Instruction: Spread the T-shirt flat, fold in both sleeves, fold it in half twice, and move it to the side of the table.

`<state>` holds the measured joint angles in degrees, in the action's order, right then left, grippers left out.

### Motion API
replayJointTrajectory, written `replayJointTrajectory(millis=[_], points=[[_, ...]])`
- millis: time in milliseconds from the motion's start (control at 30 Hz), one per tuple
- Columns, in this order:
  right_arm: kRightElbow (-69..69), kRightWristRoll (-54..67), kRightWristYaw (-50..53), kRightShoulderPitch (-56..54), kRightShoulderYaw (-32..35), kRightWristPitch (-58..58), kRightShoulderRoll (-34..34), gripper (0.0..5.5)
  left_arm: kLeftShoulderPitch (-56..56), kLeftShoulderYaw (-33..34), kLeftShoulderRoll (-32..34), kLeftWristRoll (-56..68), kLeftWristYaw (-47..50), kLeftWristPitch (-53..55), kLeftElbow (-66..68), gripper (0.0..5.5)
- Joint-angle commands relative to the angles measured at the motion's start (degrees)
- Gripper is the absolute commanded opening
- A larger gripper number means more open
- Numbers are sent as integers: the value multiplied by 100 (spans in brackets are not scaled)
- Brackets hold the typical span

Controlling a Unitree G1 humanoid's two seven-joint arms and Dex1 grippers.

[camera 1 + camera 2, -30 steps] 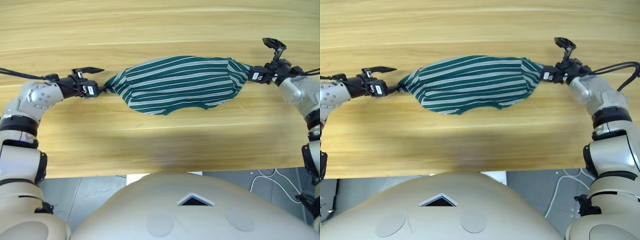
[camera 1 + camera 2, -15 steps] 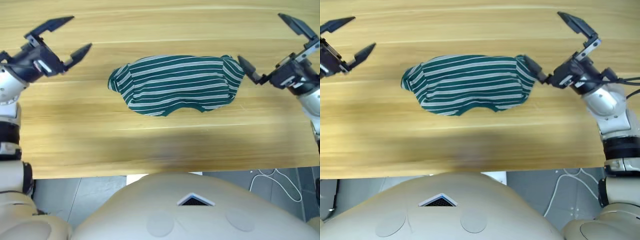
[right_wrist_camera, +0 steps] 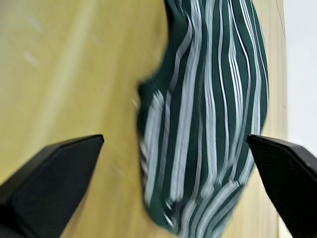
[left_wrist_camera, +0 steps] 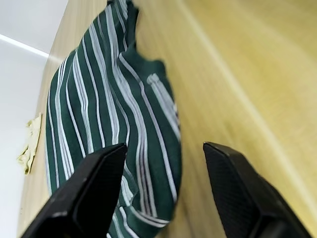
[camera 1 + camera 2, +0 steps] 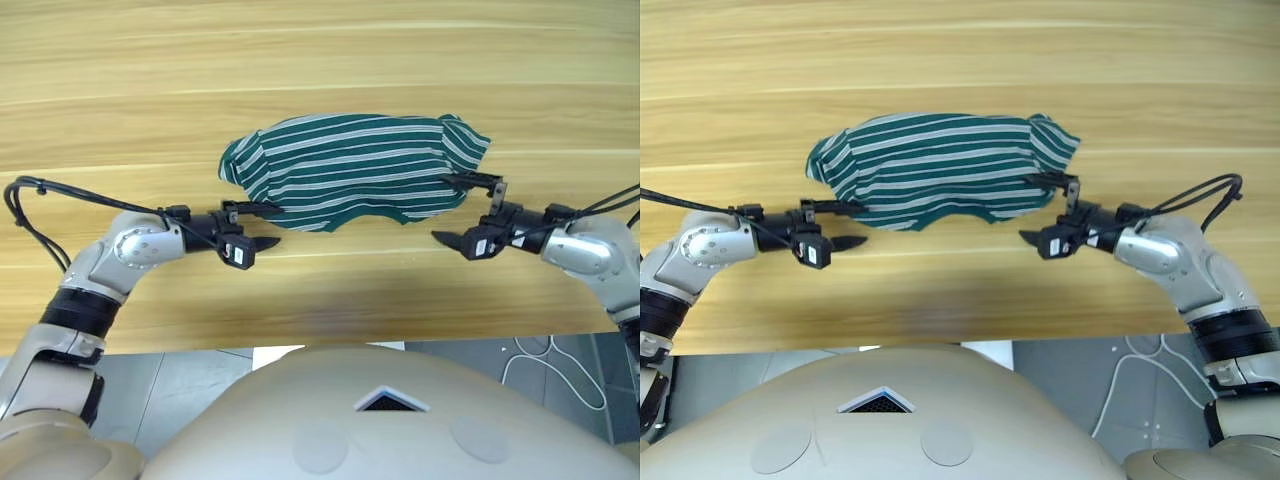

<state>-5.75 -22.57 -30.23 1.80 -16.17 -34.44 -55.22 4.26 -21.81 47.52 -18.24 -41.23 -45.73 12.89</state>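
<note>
T-shirt, green with white stripes, lies bunched in a rough oval at the middle of the wooden table. The left gripper sits at the shirt's 7 o'clock edge with its fingers spread. The right gripper sits at 4 o'clock, also spread. Each one's far finger overlaps the shirt's near edge; whether it touches the cloth, I cannot tell.

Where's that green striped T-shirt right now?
In the eye views, the T-shirt lies bunched on the table, central, the left tool at its near left edge and the right tool at its near right edge.
</note>
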Motion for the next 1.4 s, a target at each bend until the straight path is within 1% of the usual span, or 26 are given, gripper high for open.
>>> replayJointTrajectory(millis=[33,100,233,367,633,667,700,800,933,1100,1267,1333,1400], points=[[-483,-775,-103,98,-248,568,56,518,-67,-48,109,-229,-159,256,-150,289],[-447,-810,-109,92,-288,635,72,488,-59,-58,130,-247,-215,360,-211,289],[-469,-885,-67,89,-319,687,97,389,-27,-76,167,-270,-367,595,-341,213],[-480,-910,-51,76,-346,691,155,307,28,-73,135,-324,-427,765,-433,146],[-365,-861,-36,127,-360,614,203,172,176,-122,43,-478,-446,941,-419,32],[-353,-860,-39,130,-365,608,209,149,183,-130,30,-497,-442,934,-396,9],[-356,-866,-34,130,-376,596,220,132,192,-137,17,-517,-437,927,-370,1],[-393,-890,-17,110,-418,550,256,69,206,-160,-7,-559,-427,874,-276,0],[-416,-888,-33,63,-447,543,298,4,208,-203,-56,-411,-463,748,-186,0],[-433,-857,19,-3,-440,530,347,4,258,4,-94,-167,-336,712,-157,0],[-511,-727,162,-93,-291,476,367,4,132,453,143,752,-419,643,-323,0],[-323,-401,165,-10,-104,308,264,4,126,678,229,1164,-440,503,-245,0],[53,477,182,231,365,-176,50,4,77,987,338,1834,-520,237,-288,0]])
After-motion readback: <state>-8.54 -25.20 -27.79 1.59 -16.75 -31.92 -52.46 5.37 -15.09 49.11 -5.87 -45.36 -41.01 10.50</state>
